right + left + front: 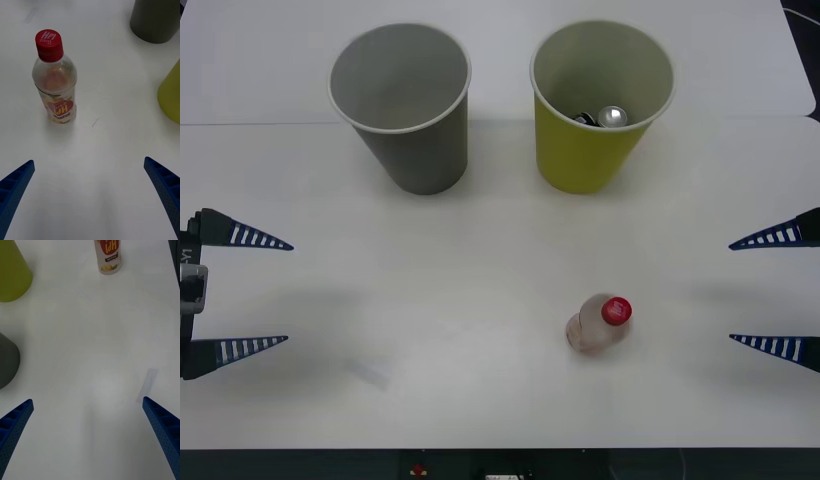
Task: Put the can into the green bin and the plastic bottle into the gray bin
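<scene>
Bottle [600, 322] upright on table [430, 330], ahead of the wide-open, empty right gripper [775, 291], can [612, 117] inside green bin [600, 110], gray bin [402, 105] beside it, left gripper [240, 292] wide open, empty, well apart from bottle.

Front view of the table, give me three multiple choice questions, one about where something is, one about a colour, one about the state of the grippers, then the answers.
1. Where is the can?
A. inside the green bin
B. inside the gray bin
C. on the table

2. What colour is the plastic bottle cap?
A. blue
B. red
C. white

3. How are the left gripper and right gripper?
A. both open
B. both shut
C. right holding the bottle

Answers:
1. A, its silver top shows in the green bin.
2. B, the cap is red.
3. A, each gripper's fingers are spread apart and empty.
</scene>
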`<state>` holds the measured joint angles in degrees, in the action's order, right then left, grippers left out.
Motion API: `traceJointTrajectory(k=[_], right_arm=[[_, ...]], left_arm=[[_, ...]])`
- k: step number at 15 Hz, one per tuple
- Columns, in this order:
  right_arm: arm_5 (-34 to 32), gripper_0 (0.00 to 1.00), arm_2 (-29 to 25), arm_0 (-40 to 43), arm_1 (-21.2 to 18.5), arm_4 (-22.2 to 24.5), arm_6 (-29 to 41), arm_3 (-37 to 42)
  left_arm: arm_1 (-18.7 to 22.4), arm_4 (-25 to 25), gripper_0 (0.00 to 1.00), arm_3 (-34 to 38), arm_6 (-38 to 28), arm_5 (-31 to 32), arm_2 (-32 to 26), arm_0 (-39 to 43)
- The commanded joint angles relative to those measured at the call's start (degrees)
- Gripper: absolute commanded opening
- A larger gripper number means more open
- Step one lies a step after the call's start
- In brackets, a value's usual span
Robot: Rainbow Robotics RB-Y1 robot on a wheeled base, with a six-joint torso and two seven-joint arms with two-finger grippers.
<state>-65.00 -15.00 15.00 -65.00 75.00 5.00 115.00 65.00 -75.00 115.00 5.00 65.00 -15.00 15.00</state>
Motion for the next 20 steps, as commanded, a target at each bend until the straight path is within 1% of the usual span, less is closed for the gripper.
traceJointTrajectory(k=[1,2,6,9,12,16,17,20], right_arm=[[0.0,1.0,0.0,0.0,0.0,0.0,0.0,0.0],[0.0,1.0,2.3,1.3,0.7,0.7,-0.4,-1.0],[1.0,1.0,2.5,1.5,0.1,0.2,-1.3,-1.6],[0.8,1.0,4.9,1.3,1.8,-3.6,-3.0,-4.2],[0.8,1.0,7.5,0.1,4.8,-4.9,-4.5,-6.3],[-0.5,1.0,7.7,-1.0,9.7,-5.0,-6.8,-9.3],[-1.7,1.0,7.7,-1.9,11.4,-5.0,-8.6,-11.2],[-2.0,1.0,7.7,-2.8,15.3,-5.6,-14.8,-15.5]], left_arm=[[0.0,0.0,1.0,0.0,0.0,0.0,0.0,0.0],[0.0,0.0,1.0,0.0,0.0,0.0,0.0,0.0],[0.0,0.0,1.0,0.0,0.0,0.0,0.0,0.0],[0.0,0.0,1.0,0.0,0.0,0.0,0.0,0.0],[0.0,0.0,1.0,0.0,0.0,0.0,0.0,0.0],[0.0,0.0,1.0,0.0,0.0,0.0,0.0,0.0],[0.0,0.0,1.0,0.0,0.0,0.0,0.0,0.0],[0.0,0.0,1.0,0.0,0.0,0.0,0.0,0.0]])
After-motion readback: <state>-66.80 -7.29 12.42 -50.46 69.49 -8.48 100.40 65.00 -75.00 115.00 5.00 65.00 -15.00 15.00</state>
